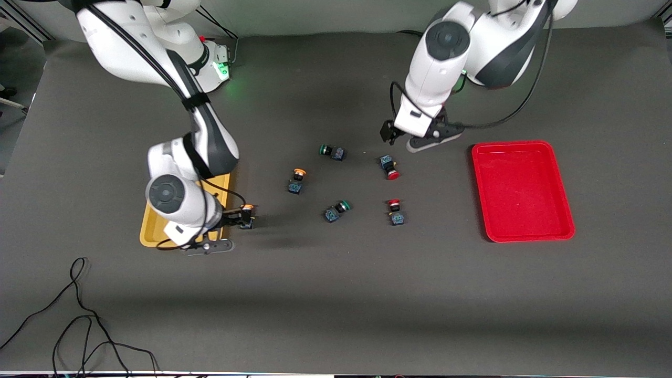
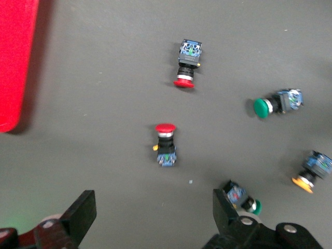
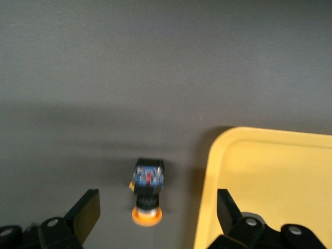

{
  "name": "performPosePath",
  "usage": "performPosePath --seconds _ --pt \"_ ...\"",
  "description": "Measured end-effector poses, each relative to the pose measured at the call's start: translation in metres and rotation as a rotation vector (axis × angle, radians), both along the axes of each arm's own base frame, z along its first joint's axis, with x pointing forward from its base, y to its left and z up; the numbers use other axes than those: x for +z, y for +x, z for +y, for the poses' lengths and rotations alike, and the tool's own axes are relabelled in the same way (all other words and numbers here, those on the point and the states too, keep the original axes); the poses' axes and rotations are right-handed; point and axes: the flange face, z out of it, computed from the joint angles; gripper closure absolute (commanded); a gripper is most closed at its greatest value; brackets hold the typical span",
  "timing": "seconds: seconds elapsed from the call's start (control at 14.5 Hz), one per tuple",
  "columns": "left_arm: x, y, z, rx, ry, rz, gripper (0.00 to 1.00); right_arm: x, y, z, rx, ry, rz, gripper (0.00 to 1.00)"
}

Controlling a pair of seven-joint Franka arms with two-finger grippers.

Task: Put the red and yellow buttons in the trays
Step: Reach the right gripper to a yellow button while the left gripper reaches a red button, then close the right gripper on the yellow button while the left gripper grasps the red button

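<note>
Grey table: both tools apart, right tool [image 1: 247, 216] over yellow button [image 3: 147, 193] beside yellow tray [image 3: 270, 187].

One button [image 1: 247, 215] lies just beside the tray [image 1: 152, 231] at my right arm's end (low in my right wrist view). Five others [image 1: 297, 181] scatter mid-frame, well apart from the second tray [image 1: 520, 191].

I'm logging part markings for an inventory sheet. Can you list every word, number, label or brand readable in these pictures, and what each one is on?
No text can be read in any view.
The blue-grey bases of the buttons, such as the red button and the yellow button, carry small coloured marks, too small and blurred to read.
The red tray and yellow tray show no lettering.
The arms show no legible label; a green light glows on the right arm.
</note>
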Motion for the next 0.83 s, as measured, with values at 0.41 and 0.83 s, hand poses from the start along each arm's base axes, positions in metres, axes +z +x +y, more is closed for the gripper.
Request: performPosePath --seconds 0.41,0.83 --pt "-0.140 -0.010 -0.021 0.049 0.013 -0.025 0.00 -0.062 -0.030 -0.012 -0.078 0.040 -0.008 0.00" --pt "-0.215 -0.020 -0.028 -0.045 0.065 -0.039 0.19 -0.060 -0.037 0.016 -0.081 0.076 -0.003 0.00"
